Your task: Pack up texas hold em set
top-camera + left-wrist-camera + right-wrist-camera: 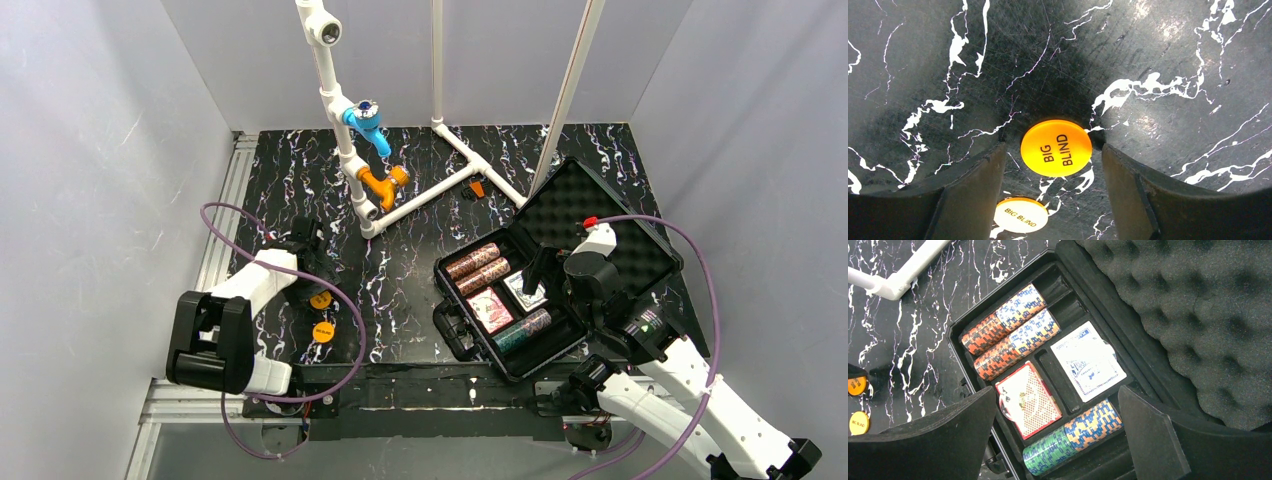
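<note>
Here the left gripper (1053, 152), jaws spread and empty, straddles the orange disc (1056, 147) lying flat on the table (923, 60) midway between its fingers (973, 190), while the right gripper (1058, 400) hangs spread over the case (570, 195), well apart.

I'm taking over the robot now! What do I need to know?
Left gripper: open, low over the table, one orange round BIG BLIND disc lying between its fingers, a second disc nearby.
Right gripper: open, empty, above the open black hard plastic case.
Done: three striped chip rolls and two card decks sit in the case.
To do: both discs in, lid shut.
</note>
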